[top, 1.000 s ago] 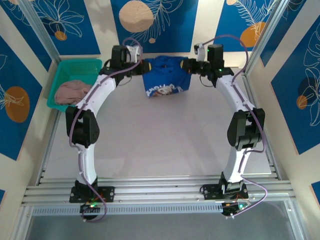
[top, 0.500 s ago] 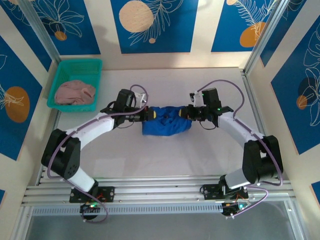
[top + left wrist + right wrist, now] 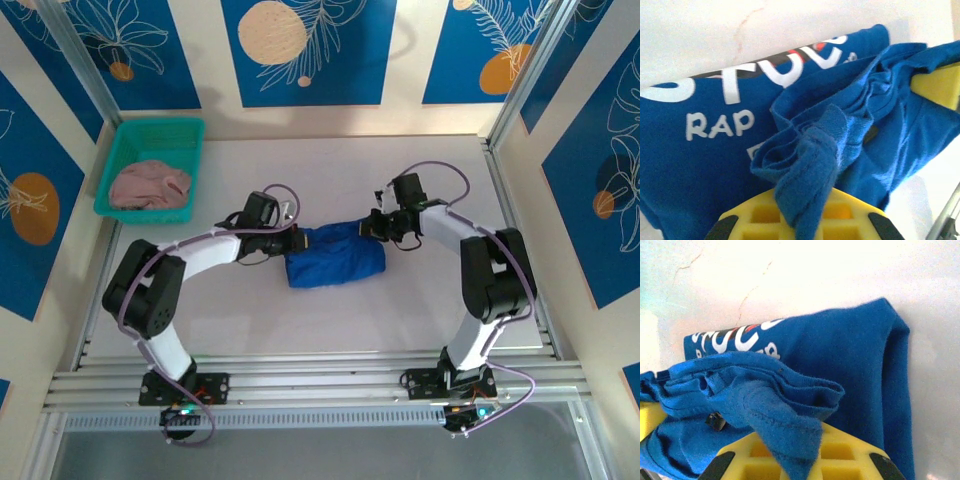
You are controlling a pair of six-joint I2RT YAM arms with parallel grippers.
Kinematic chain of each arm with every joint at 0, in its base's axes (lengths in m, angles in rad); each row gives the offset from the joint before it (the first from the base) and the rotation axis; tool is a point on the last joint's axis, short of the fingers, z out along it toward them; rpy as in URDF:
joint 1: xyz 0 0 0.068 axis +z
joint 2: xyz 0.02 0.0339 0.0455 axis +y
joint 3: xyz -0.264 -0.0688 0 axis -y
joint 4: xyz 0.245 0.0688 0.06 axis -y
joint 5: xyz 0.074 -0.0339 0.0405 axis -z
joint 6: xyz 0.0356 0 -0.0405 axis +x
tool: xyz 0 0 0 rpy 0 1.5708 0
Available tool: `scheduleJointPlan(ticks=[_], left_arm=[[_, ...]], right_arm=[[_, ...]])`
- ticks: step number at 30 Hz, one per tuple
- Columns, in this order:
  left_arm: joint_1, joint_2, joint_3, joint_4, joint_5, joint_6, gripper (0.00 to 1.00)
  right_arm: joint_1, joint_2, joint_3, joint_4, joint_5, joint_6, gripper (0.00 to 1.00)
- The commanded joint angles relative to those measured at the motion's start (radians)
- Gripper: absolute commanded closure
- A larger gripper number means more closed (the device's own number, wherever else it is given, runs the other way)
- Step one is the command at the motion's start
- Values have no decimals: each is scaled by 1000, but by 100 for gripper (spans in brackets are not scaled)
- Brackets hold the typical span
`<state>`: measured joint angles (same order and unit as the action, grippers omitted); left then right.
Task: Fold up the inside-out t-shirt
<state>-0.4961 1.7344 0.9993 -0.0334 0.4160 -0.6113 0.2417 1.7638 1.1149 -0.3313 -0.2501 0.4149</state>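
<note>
The royal-blue inside-out t-shirt (image 3: 335, 257) lies folded over in a wide rectangle on the table's middle, stretched between both grippers. My left gripper (image 3: 297, 241) is shut on its left end, and a thick fold of blue cloth (image 3: 812, 180) comes out over the yellow jaws. My right gripper (image 3: 375, 226) is shut on the right end, where a folded hem (image 3: 790, 432) drapes over its yellow jaws. White print letters (image 3: 740, 85) show on the layer below, also as print (image 3: 735, 340) in the right wrist view.
A teal basket (image 3: 190, 130) with a dusty-pink garment (image 3: 148, 186) stands at the back left. Aluminium frame rails (image 3: 320, 385) run along the near edge. The pale tabletop (image 3: 330, 320) lies bare in front of the shirt.
Both grippers carried the shirt from the table's far edge down toward the middle and lowered it. The arms now reach low, and the shirt lies as a folded rectangle.
</note>
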Motion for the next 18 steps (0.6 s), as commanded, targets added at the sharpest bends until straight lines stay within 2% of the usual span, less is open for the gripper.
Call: scheduleJointPlan(ticks=[1,5,8,12,18], left_arm=[[23,57,9,12,-32,18,100],[40,122,50,8,-44,41,98],[47,158,78,-20,-77,48,93],[54,169,77,-25,-113,44,81],[56,118,72,-85,-169,72,63]], right_arm=[[-4,63,75,-44,4,-54,98],[-2,142,142,-70,12,-76,94],[3,222,219,-108,17,-92,85],[10,290,315,-172,48,-129,69],[-1,271,407,-272,73,-188,56]])
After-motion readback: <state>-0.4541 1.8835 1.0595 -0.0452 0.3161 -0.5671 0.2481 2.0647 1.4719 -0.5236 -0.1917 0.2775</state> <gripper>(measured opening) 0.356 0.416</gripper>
